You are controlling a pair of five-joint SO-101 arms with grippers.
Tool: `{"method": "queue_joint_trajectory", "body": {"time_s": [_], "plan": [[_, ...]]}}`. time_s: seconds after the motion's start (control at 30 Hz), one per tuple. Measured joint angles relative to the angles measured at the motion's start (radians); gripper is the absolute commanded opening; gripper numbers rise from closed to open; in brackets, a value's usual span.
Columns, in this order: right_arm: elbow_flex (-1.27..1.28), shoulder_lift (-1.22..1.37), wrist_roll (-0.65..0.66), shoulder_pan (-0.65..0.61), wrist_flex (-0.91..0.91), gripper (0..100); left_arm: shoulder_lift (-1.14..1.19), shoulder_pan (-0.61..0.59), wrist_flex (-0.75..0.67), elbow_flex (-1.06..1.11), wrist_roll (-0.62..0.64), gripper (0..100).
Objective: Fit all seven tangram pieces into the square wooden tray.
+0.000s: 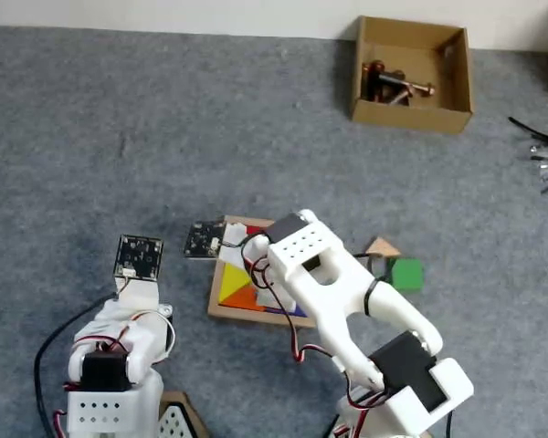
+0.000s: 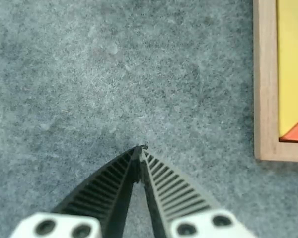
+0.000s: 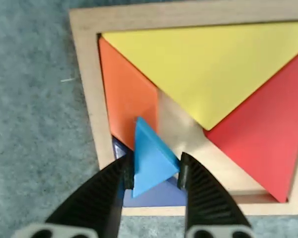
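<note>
The square wooden tray (image 1: 247, 317) lies mid-table. In the right wrist view its rim (image 3: 84, 74) frames a big yellow triangle (image 3: 208, 69), a big red triangle (image 3: 263, 134), an orange piece (image 3: 124, 99) and a dark blue piece (image 3: 154, 197). My right gripper (image 3: 155, 168) hangs over the tray's corner, shut on a small blue triangle (image 3: 149, 153) tilted on edge. A green square (image 1: 406, 274) and a tan triangle (image 1: 381, 246) lie on the carpet to the right of the tray. My left gripper (image 2: 140, 148) is shut and empty over carpet, left of the tray's rim (image 2: 264, 99).
A cardboard box (image 1: 411, 73) with copper-coloured parts stands at the back right. Cables (image 1: 543, 151) lie at the right edge. The right arm (image 1: 347, 301) stretches over the tray's near right side. Grey carpet covers the table.
</note>
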Motion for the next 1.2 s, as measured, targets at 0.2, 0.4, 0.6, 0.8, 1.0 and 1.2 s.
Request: {"method": "queue_joint_trajectory", "body": {"time_s": [0.2, 0.4, 0.6, 0.8, 1.0, 1.2], "plan": [[0.000, 0.000, -0.017, 0.000, -0.023, 10.6, 0.000, 0.000, 0.000, 0.000, 0.000, 1], [0.000, 0.000, -0.020, 0.000, -0.092, 10.6, 0.000, 0.000, 0.000, 0.000, 0.000, 1], [0.000, 0.000, -0.002, 0.000, -0.101, 10.6, 0.000, 0.000, 0.000, 0.000, 0.000, 1], [0.000, 0.000, -0.002, 0.000, -0.101, 16.9, 0.000, 0.000, 0.000, 0.000, 0.000, 1], [0.002, 0.000, 0.000, 0.000, -0.101, 20.5, 0.000, 0.000, 0.000, 0.000, 0.000, 1], [0.002, 0.002, -0.008, 0.000, -0.101, 20.5, 0.000, 0.000, 0.000, 0.000, 0.000, 1]]}}
